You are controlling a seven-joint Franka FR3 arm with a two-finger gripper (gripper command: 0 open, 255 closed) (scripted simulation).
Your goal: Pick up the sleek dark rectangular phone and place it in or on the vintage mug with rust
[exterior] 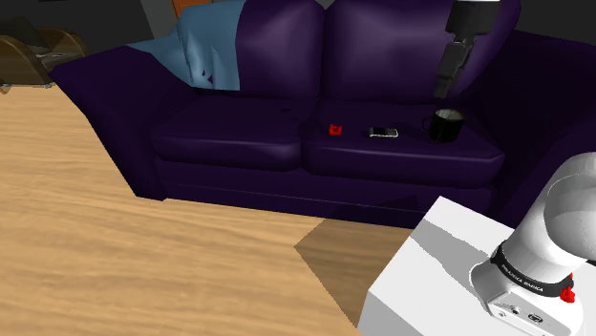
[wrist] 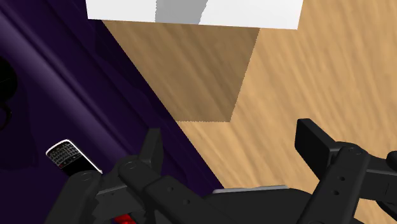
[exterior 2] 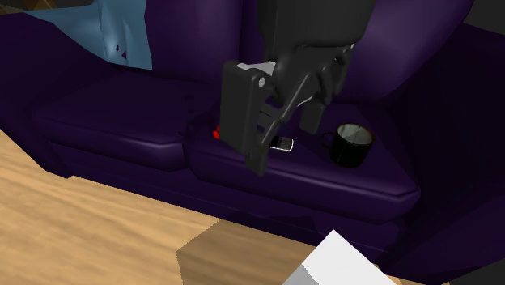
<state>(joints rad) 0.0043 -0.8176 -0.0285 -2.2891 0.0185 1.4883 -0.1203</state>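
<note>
A dark phone (exterior: 384, 132) with a light edge lies flat on the purple sofa's seat cushion (exterior: 401, 157). A black mug (exterior: 445, 124) with a pale rim stands upright to the phone's right in the shoulder view, a short gap away. My black gripper (exterior: 447, 88) hangs in the air above the sofa, open and holding nothing. In the second exterior view the gripper (exterior 2: 283, 139) looms in front and covers at most one end of the phone (exterior 2: 282, 145); the mug (exterior 2: 351, 144) stands free. In the wrist view the fingers (wrist: 151, 149) stand wide apart, and the phone (wrist: 71, 158) lies off to one side.
A small red object (exterior: 333, 129) sits on the seat to the phone's left in the shoulder view. A light blue blanket (exterior: 205, 43) drapes over the sofa's back. The white stand (exterior: 430, 277) is on the wooden floor (exterior: 143, 258) in front of the sofa.
</note>
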